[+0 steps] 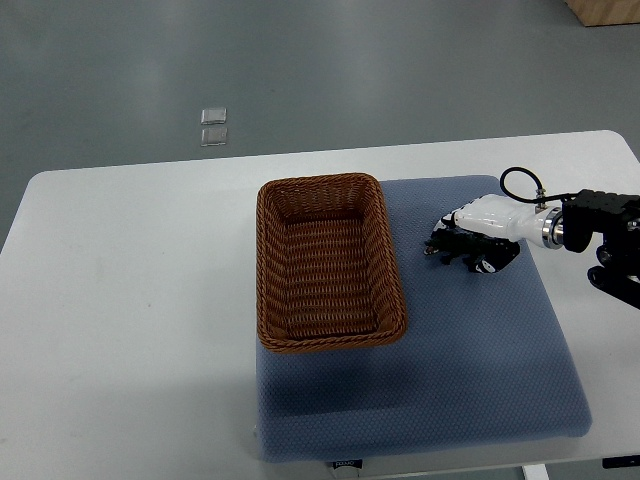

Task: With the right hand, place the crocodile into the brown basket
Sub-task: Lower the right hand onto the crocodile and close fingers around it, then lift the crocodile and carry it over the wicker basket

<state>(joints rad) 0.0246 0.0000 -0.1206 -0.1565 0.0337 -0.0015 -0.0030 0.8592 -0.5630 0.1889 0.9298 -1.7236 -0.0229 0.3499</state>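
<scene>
Right hand (484,236) coming in from the right edge, low over the blue mat (480,370), white back turned up and dark underside toward the cloth. A black cable loops up behind my wrist.

There's a small dark shape right under the hand, poking out on the side that faces the basket. That's the crocodile (441,247), and it's lying on the mat. Hand and crocodile run together there, dark on dark, and I can't make out where one ends and the other begins. Is my hand closed on it or only resting over it? From up here I can't tell.

The crocodile is near the right wall of the basket (268,270) but apart from it, with a strip of bare mat between, and about level with the basket's middle. The basket is brown wicker, rectangular, standing on the left part of the mat. The mat lies on the white table (130,300).
</scene>
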